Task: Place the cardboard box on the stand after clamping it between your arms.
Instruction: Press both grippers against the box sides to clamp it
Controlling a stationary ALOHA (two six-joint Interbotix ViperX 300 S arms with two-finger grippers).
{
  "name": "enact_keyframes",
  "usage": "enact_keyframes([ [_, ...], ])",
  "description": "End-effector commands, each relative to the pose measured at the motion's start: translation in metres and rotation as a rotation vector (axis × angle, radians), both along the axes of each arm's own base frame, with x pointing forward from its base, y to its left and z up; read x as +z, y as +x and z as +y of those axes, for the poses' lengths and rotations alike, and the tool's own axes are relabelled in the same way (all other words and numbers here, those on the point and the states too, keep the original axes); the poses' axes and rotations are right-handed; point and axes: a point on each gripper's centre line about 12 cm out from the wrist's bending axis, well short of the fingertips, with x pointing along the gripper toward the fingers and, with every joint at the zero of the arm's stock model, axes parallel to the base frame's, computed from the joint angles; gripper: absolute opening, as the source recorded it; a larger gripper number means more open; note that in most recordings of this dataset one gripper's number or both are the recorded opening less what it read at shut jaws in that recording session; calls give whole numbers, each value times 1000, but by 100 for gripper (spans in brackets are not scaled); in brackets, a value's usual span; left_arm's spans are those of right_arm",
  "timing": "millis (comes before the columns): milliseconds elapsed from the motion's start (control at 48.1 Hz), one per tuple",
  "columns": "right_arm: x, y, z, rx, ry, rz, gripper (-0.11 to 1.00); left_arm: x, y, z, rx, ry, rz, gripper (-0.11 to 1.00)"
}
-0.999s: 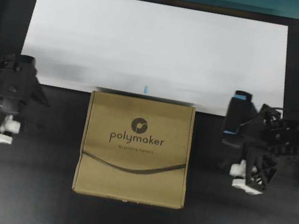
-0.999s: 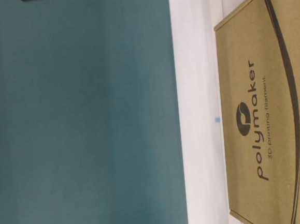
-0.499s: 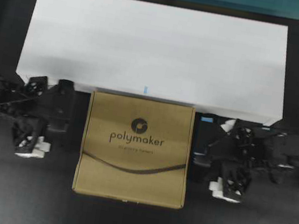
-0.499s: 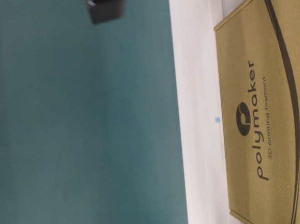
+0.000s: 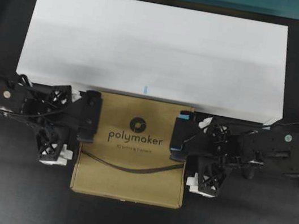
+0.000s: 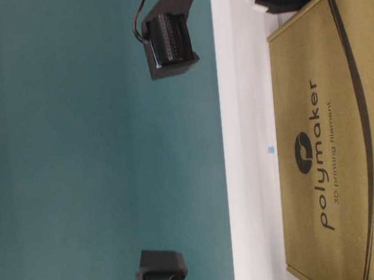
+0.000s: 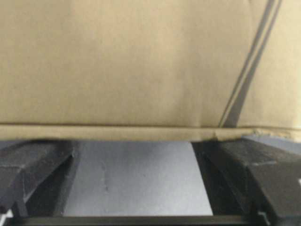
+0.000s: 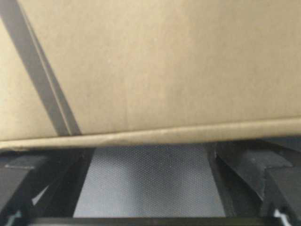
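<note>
The brown cardboard box (image 5: 131,161) with the "polymaker" logo lies flat on the dark table, its far edge against the front of the white stand (image 5: 156,47). My left gripper (image 5: 90,117) presses on the box's left side and my right gripper (image 5: 180,135) on its right side. Both are open, and no part of the box sits between either pair of fingers. In the left wrist view the box (image 7: 141,61) fills the top, with the left gripper (image 7: 136,141) spread wide at its edge. The right wrist view shows the box (image 8: 164,66) and the right gripper (image 8: 148,148) the same way.
A small blue mark (image 5: 146,89) sits at the stand's front edge, just behind the box. A teal wall (image 6: 97,153) runs behind the stand. Black arm parts (image 6: 166,41) hang above the stand in the table-level view. Dark table (image 5: 119,222) lies in front of the box.
Both arms have swung in from the table's outer sides to the box's left and right sides. The box has shifted very slightly.
</note>
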Motion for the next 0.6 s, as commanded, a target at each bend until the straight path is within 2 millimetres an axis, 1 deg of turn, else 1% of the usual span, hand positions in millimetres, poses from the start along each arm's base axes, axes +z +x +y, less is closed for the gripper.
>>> enact_keyframes([
  [0,2,10,0,-9,5,-19,83,9,15,-4,-8,-4,-43,84],
  [146,2,11,1,-8,7,-22,83,12,22,-4,-8,-4,-54,83],
  [312,8,16,1,-7,7,-33,83,14,22,-4,16,-20,-47,83],
  [395,12,18,1,-7,8,-39,83,18,20,-4,35,-33,-43,83],
  [499,24,21,2,-6,11,-54,83,28,17,-4,59,-47,-37,83],
  [582,40,23,3,-7,16,-74,83,44,17,-3,70,-53,-46,83],
])
